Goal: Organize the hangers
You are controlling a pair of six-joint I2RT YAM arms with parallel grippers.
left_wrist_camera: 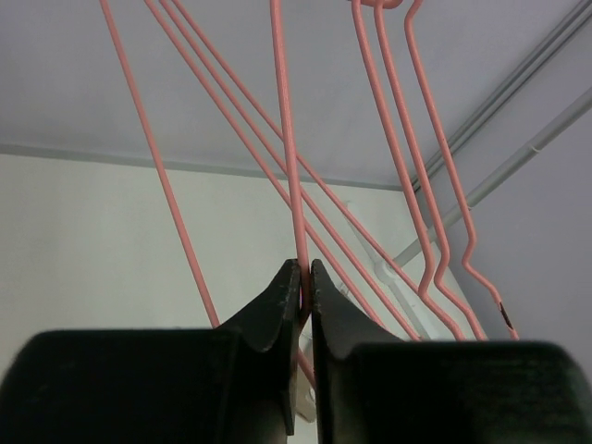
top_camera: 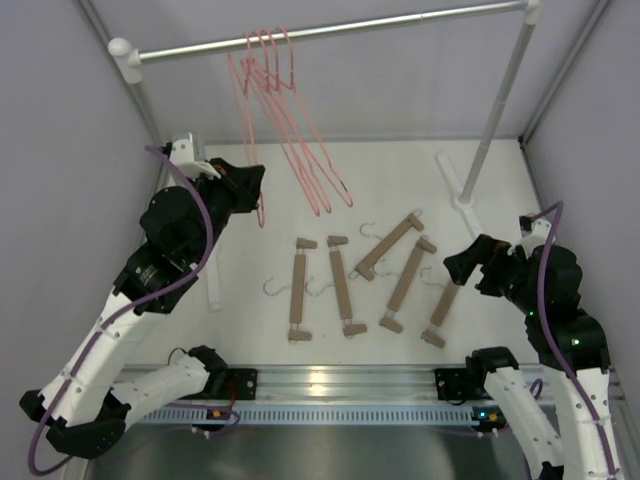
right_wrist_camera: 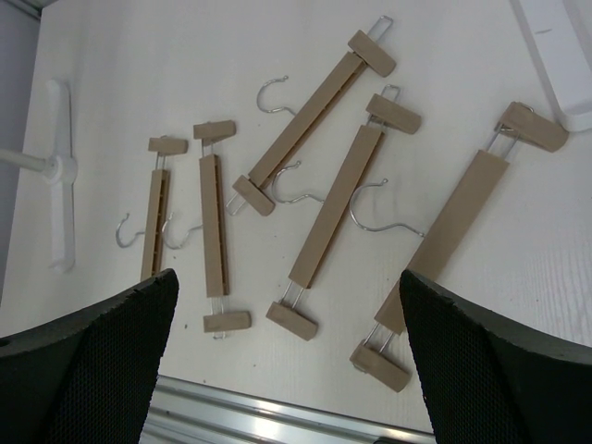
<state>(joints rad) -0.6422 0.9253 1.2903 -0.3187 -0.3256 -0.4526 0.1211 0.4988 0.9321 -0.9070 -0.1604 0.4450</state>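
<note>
Thin pink wire hangers [top_camera: 268, 78] hang in a bunch from the silver rail [top_camera: 400, 22] at the back. Their glossy triangular loops slant down toward the matte white table [top_camera: 400, 180]. The left tool [top_camera: 255, 185] sits high, just beside them. Its wrist view shows what the overhead view does not: two smooth black wedge-shaped fingers [left_wrist_camera: 277, 314] are pinched together on one pink wire [left_wrist_camera: 285, 139] that runs straight up out of frame. Neither view makes clear whether that wire's hook sits on the rail.

Five wooden bar hangers [top_camera: 342, 285] lie flat on the table between the arms. Each is a straight tan bar with a block clip at either end and a curved silver hook at the middle. The two on the left lie nearly parallel, and the three on the right slant. The right tool [top_camera: 458, 265] hovers above the rightmost ones, its mesh-textured black fingers [right_wrist_camera: 102, 351] spread wide with nothing gripped. Only its wrist view shows the thin wire slides joining clips to bars.
</note>
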